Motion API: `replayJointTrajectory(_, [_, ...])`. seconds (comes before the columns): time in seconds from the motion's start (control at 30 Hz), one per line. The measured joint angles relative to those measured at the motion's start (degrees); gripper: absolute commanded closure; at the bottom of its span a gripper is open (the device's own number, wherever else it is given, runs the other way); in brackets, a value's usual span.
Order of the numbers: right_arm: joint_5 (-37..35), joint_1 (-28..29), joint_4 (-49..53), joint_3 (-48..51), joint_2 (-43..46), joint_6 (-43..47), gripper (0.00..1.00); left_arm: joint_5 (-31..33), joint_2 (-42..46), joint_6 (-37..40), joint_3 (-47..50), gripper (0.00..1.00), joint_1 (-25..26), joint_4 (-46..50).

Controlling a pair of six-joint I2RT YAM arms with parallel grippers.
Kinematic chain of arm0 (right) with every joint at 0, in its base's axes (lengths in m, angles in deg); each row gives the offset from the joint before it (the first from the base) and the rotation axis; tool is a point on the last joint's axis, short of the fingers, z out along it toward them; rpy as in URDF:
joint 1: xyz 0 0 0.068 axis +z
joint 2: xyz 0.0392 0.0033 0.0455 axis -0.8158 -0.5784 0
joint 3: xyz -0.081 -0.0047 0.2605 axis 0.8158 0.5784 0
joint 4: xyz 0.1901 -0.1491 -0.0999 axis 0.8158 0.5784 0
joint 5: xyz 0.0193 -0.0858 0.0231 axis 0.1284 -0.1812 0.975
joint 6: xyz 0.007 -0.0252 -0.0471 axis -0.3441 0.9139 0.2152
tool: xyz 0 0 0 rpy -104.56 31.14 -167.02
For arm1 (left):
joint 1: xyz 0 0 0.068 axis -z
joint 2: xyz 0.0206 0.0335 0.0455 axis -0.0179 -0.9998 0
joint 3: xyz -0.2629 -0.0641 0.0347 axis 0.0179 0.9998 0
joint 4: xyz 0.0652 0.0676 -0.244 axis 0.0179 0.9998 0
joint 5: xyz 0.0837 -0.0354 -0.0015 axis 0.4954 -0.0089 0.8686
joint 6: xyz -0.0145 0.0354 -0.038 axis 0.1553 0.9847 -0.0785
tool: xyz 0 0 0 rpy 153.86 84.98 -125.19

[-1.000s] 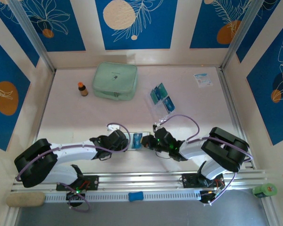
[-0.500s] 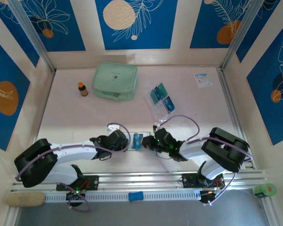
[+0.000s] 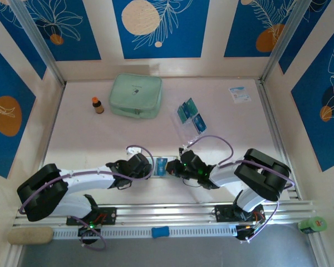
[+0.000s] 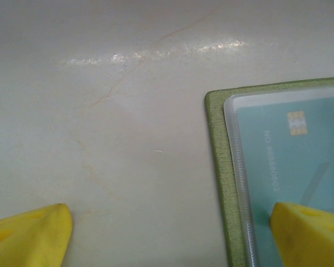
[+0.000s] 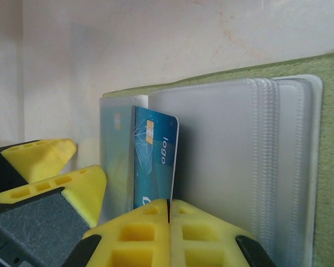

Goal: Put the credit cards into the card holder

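The olive card holder point(image 3: 161, 166) lies open near the table's front, between both grippers. My right gripper point(image 5: 168, 208) is shut on a blue credit card point(image 5: 153, 161). The card's far end sits between a clear sleeve holding a teal card point(image 5: 116, 150) and the stack of clear sleeves point(image 5: 222, 156). My left gripper point(image 4: 170, 239) is open, and one yellow finger point(image 4: 312, 233) rests over the sleeve with the teal card point(image 4: 284, 156), beside the holder's green edge point(image 4: 217, 167). Several loose credit cards point(image 3: 189, 114) lie further back on the table.
A pale mint zip pouch point(image 3: 136, 95) and a small brown bottle point(image 3: 97, 105) stand at the back left. A white-and-blue packet point(image 3: 240, 93) lies at the back right. A green roll point(image 3: 313, 225) sits outside the frame rail at the front right.
My right arm has edged slightly down with the blue card. The left arm and the holder have stayed put.
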Motion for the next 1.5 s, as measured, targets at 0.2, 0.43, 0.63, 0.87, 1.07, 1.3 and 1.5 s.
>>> replayJointTrajectory(0.2, [2.62,-0.63,1.92,-3.04,-2.16,0.63,1.0,0.0,0.0,0.0,0.0,0.08,0.0,0.0])
replayJointTrajectory(0.43, [7.54,-1.86,5.38,-7.61,-5.05,2.75,0.82,0.02,0.39,0.0,-0.02,0.08,0.0,0.46])
replayJointTrajectory(0.63, [11.76,-3.61,12.63,-10.47,-3.3,6.69,0.64,0.07,2.6,0.07,-0.37,0.08,-0.87,2.05])
replayJointTrajectory(0.87, [12.79,-6.1,26.88,-13.55,1.62,12.57,0.73,0.96,6.6,-0.02,-0.85,0.08,-4.55,4.61])
replayJointTrajectory(1.07, [12.98,-6.12,34.58,-20.83,0.15,16.61,0.9,0.87,6.78,-0.68,-0.48,0.08,-5.35,5.29])
replayJointTrajectory(1.3, [12.94,-5.05,39.04,-25.86,-5.11,18.91,0.95,0.61,4.09,-2.16,1.03,0.08,-5.51,5.2])
replayJointTrajectory(1.5, [12.92,-4.5,41.59,-27.89,-8.35,19.8,0.96,0.5,2.56,-2.4,1.27,0.08,-5.55,4.92])
